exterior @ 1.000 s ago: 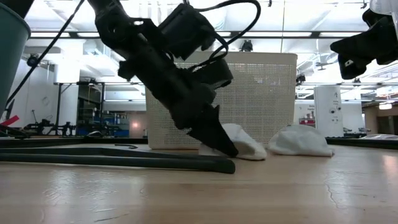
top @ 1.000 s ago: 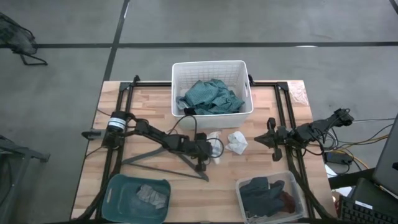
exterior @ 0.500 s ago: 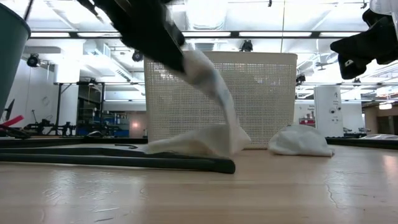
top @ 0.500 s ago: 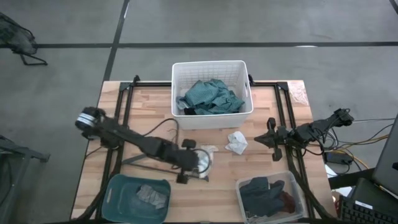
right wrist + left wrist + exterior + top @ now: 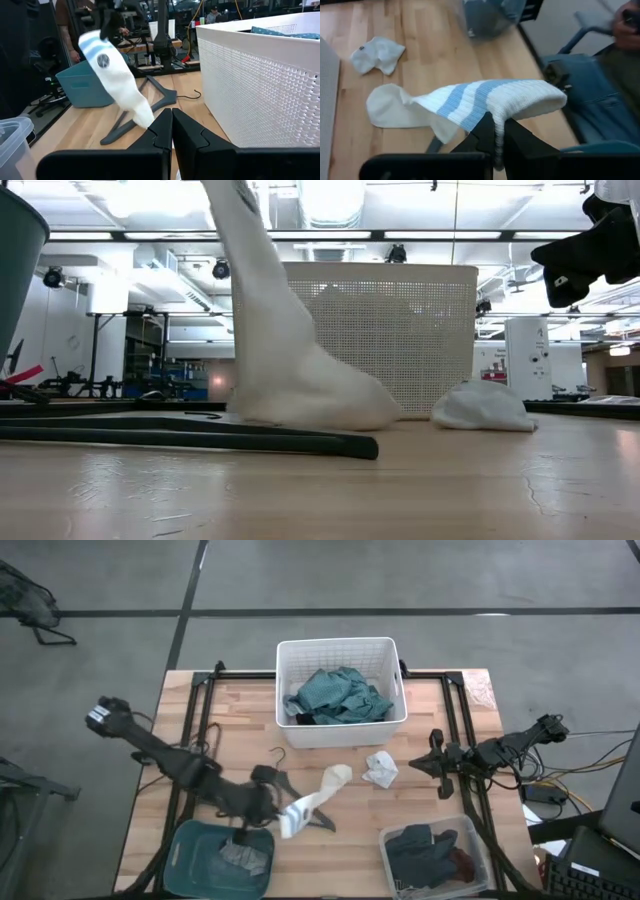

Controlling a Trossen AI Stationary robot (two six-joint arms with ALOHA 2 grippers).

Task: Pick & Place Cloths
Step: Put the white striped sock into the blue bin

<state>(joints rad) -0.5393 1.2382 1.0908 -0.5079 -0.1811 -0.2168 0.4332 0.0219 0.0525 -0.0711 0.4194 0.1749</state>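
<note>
Sock-lifting over a cluttered bench (image 5: 240, 720): the left hand (image 5: 281, 817), clamped tight on the cuff of a white sock with pale blue stripes (image 5: 318, 796), holds it up beside the teal bin (image 5: 190, 850), the toe end trailing on the wood near the dark grey hanger (image 5: 300, 805). A striped grey piece (image 5: 243, 855) lies inside that teal bin. A small crumpled white cloth (image 5: 380, 769) rests just in front of the white perforated basket (image 5: 341, 647), which holds a teal-green garment (image 5: 338, 695). Dark cloths (image 5: 425, 848) fill the clear container (image 5: 478, 850) at the bench's right front corner. The right hand (image 5: 438, 766) waits near the right edge, fingers pressed together on nothing.
</note>
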